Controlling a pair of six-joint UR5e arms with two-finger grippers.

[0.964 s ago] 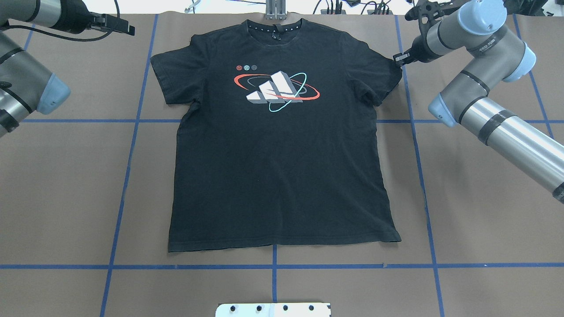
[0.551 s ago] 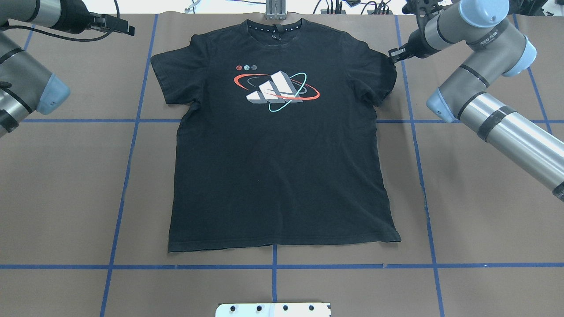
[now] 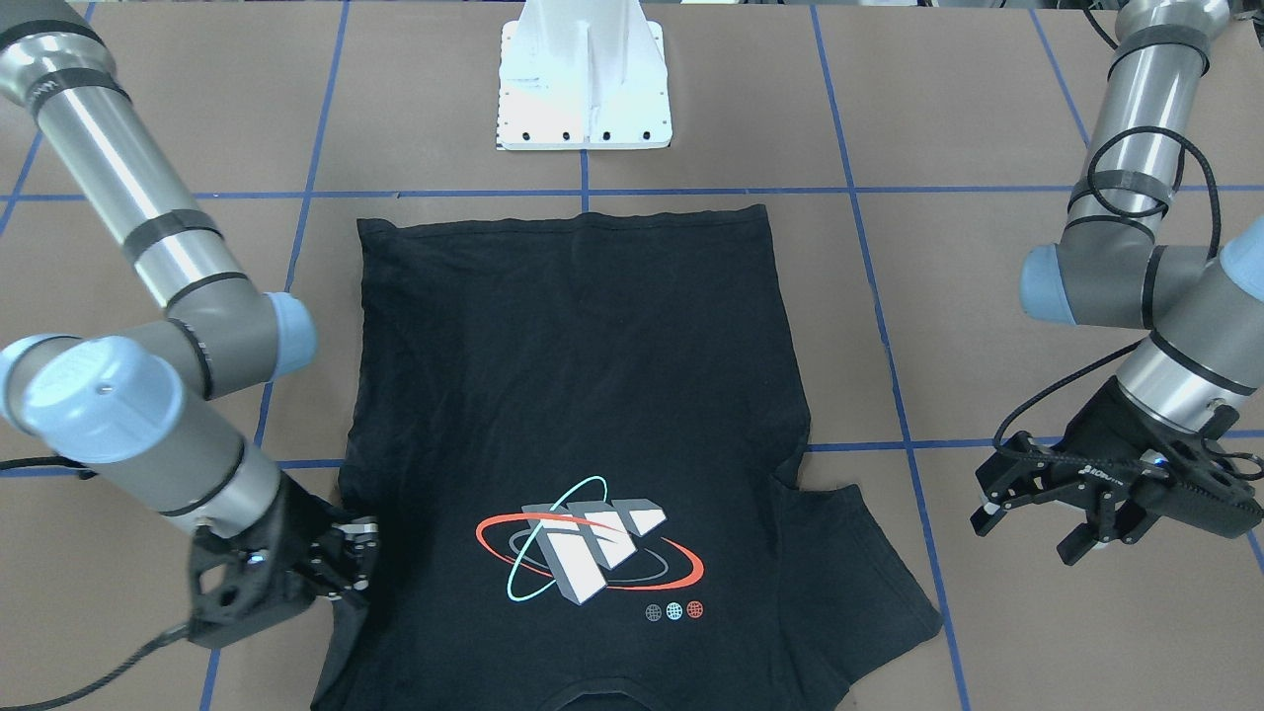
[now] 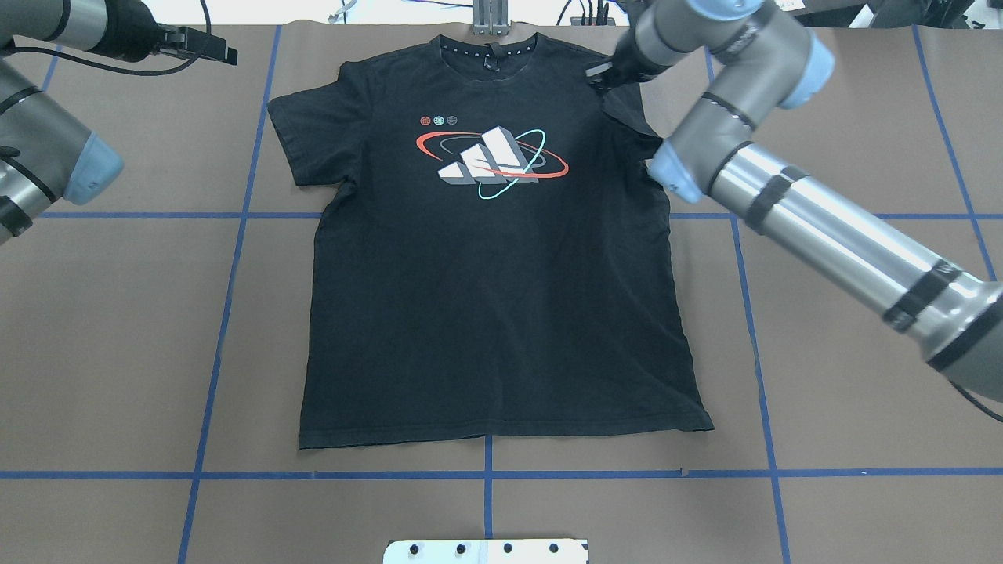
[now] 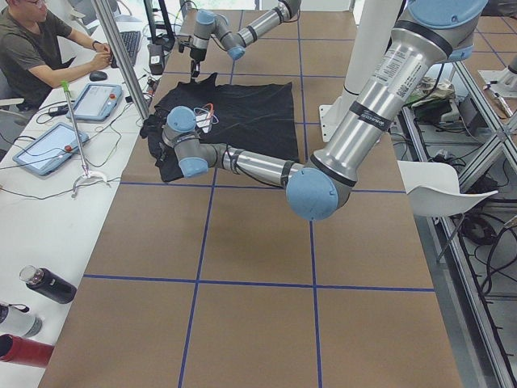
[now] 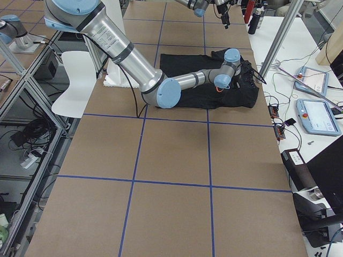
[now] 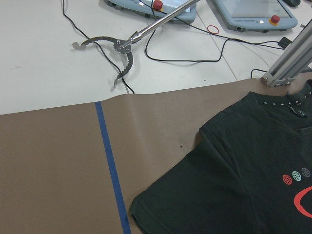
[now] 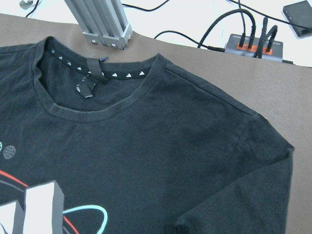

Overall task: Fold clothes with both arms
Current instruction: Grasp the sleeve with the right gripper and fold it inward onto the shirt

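on the brown table (image 4: 117, 352) lies a black t-shirt (image 4: 486, 313), print up.

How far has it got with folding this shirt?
Barely started. Nothing is fully folded: the T-shirt lies flat, print up. In hand: the right gripper seems to pinch its sleeve, doubled in over the shoulder. Still to do: the other sleeve, spread flat, with the left gripper open and clear of it, then the body folds.

Silver-grey tubular arms (image 3: 128, 168), light-blue joint caps (image 3: 99, 390), black bands (image 3: 163, 229), looping black cables (image 3: 1136, 163), black tools (image 3: 1025, 538)
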